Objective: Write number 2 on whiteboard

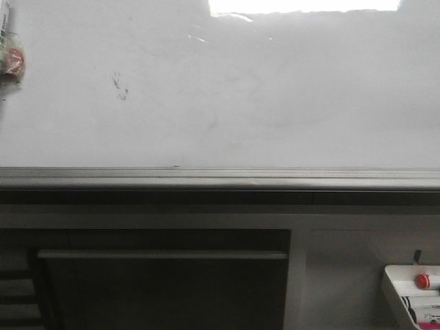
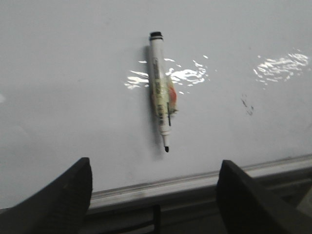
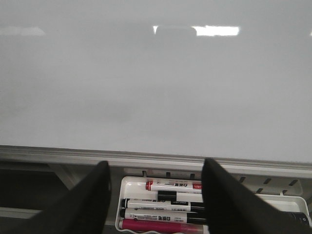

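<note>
The whiteboard (image 1: 275, 103) is glossy white with faint grey smears and a glare patch at the top. It also shows in the left wrist view (image 2: 73, 73) and the right wrist view (image 3: 156, 87). No number 2 shows on it; only a small dark smudge (image 1: 120, 86) does. A white marker (image 2: 161, 92) rests against the board, its bare black tip toward the rail. My left gripper (image 2: 156, 195) is open and empty, short of the marker, near the rail. My right gripper (image 3: 156, 200) is open and empty over a pen tray. Neither gripper shows in the front view.
The grey metal lower rail (image 1: 220, 179) runs along the board's bottom edge. A small white tray (image 3: 127, 181) holding several markers (image 3: 165, 204) hangs below the rail at the right; it also shows in the front view (image 1: 395, 289). A dark cabinet (image 1: 165, 282) stands below.
</note>
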